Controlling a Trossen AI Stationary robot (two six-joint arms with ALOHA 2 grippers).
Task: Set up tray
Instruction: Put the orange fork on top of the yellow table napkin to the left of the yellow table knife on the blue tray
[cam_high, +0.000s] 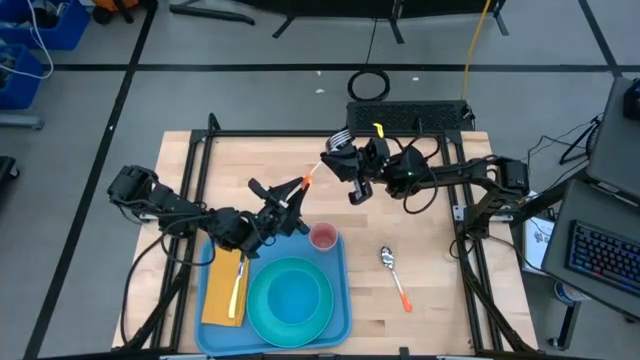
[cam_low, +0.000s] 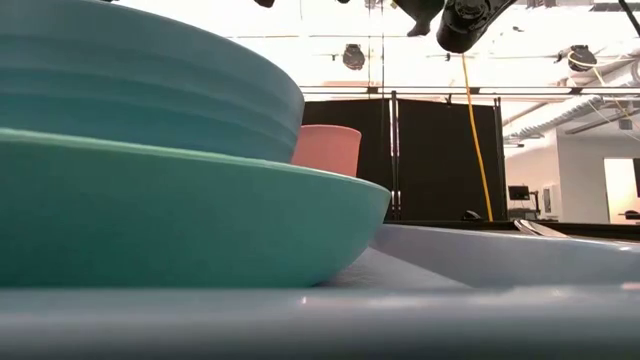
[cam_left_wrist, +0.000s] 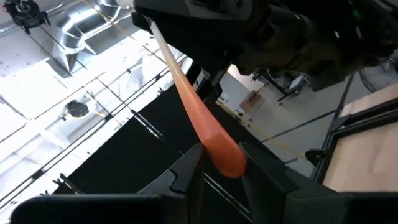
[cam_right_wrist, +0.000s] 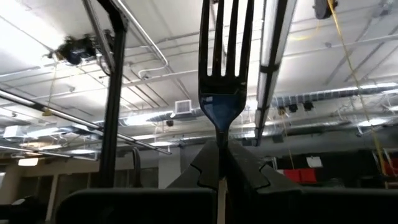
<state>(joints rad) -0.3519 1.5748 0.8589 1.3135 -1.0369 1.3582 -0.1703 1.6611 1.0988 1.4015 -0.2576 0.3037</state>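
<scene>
A fork with an orange handle (cam_high: 307, 181) and metal tines (cam_high: 339, 139) hangs in the air over the table's middle, held by my right gripper. My left gripper (cam_high: 296, 193) is part open at the handle's end and my right gripper (cam_high: 330, 160) is shut on the metal neck. The light-blue tray (cam_high: 338, 300) lies at the near edge. On it are a teal plate (cam_high: 262, 310) with a blue bowl (cam_high: 292, 295), a pink cup (cam_high: 323, 237) and a yellow napkin (cam_high: 218, 290) bearing a yellow-handled utensil (cam_high: 238, 285). My left gripper has its two fingers still apart at the rounded free end of the fork's orange handle (cam_left_wrist: 225, 157). The handle runs on away from the fingers toward my right gripper, clear of the table. My right gripper pinches the fork's thin metal neck (cam_right_wrist: 220, 138) just below the tines, between its two fingers. The tines (cam_right_wrist: 225, 43) stand out beyond the fingertips in line with them. The fork is lifted clear of the table.
A spoon with an orange handle (cam_high: 394, 276) lies on the bare wood to the right of the tray. A black power strip (cam_high: 405, 115) and cables sit beyond the table's far edge. Black frame rails (cam_high: 200, 160) run along the table's sides.
</scene>
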